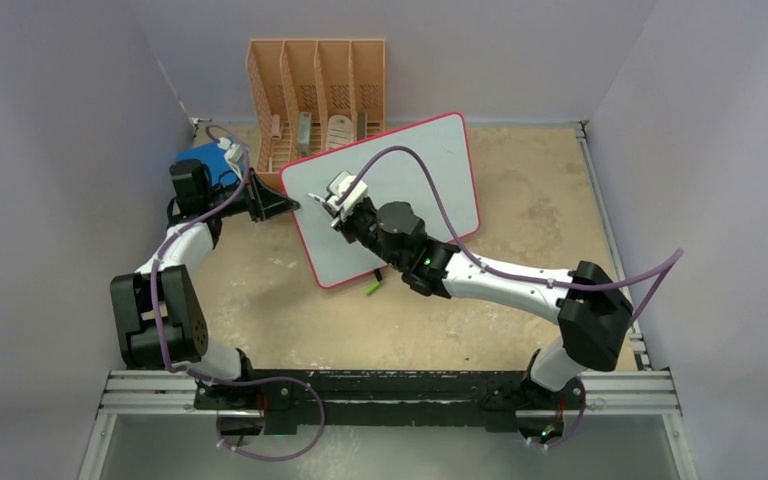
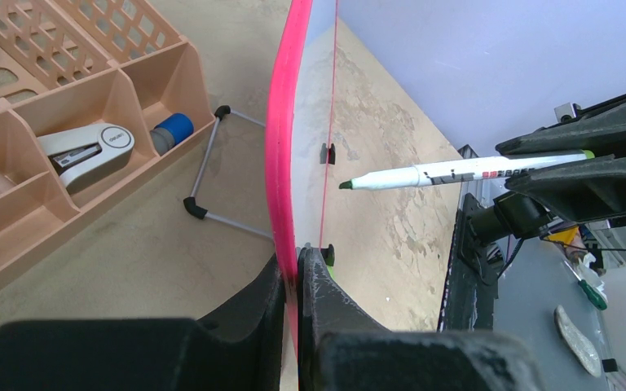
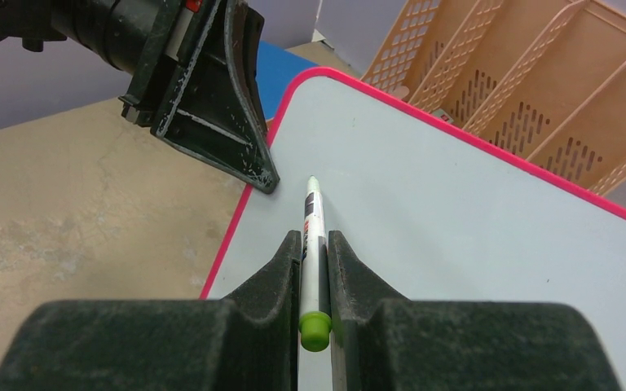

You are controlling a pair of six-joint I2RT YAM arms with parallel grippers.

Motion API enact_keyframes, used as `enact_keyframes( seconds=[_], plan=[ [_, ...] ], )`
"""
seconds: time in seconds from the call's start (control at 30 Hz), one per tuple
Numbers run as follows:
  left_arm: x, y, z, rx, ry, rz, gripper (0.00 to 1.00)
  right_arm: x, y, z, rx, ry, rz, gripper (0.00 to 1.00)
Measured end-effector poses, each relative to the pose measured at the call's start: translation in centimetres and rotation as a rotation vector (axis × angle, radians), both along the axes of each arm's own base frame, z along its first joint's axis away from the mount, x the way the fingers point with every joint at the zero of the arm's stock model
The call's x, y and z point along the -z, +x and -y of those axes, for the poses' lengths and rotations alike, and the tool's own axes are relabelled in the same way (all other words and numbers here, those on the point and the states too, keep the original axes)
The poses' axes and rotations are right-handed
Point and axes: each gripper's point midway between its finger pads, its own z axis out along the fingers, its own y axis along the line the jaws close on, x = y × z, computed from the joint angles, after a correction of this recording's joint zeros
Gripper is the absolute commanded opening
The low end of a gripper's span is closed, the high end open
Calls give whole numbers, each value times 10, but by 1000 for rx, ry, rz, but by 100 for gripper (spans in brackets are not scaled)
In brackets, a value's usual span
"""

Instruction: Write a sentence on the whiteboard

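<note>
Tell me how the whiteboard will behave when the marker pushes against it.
Likely stiff: the whiteboard looks flat though the left gripper clamps only one edge. Probably tippy if pushed hard: it leans on a thin wire stand behind it. Its glossy face may let the marker in the right gripper skid.

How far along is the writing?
Done: the left gripper clamps the whiteboard by its edge, and the right gripper holds an uncapped marker. In hand: its tip is aimed at the board. Left: the whole sentence, since the board shows no writing.
</note>
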Motion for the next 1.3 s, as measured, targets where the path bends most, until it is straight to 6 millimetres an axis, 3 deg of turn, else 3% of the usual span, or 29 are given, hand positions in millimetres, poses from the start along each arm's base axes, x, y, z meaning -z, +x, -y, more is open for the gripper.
enact_keyframes(
  seconds=[0.27,0.57,1.3],
  plan=[
    [0,0,0,0,0,1,0,-5,-1,-3,-5,2,11,0],
    [-1,0,0,1,1,2,0,10,0,-8,-6,-40,-5,0],
    [-1,1,0,-1,2,0,0,17,2,-7,15,-58,-9,0]
  ],
)
